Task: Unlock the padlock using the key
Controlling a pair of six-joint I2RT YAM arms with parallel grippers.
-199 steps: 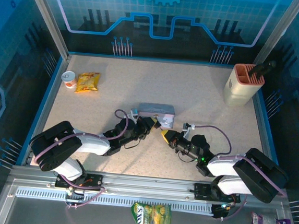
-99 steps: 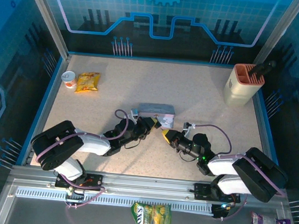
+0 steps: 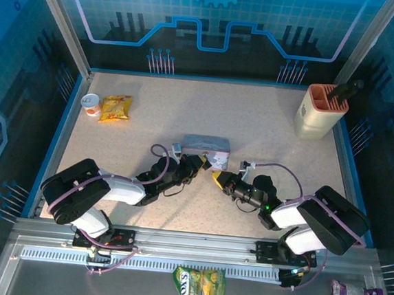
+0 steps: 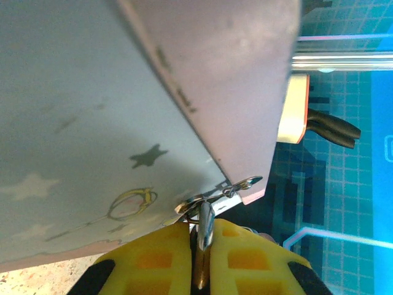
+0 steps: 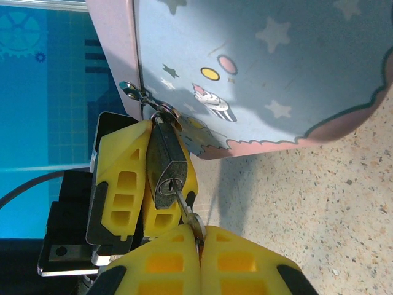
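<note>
with the left gripper (image 4: 202, 238) clenched on the padlock (image 5: 164, 165) hanging from the clasp (image 5: 132, 90) of the tin (image 5: 276, 74) and the right gripper (image 5: 199, 258) pinching the key (image 5: 188, 216), its tip in the keyhole (image 5: 171, 184), the next move is likely a steady twist.

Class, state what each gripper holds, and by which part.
Left gripper: small dark metal padlock, by its body. Right gripper: thin silvery key, by its head.
</note>
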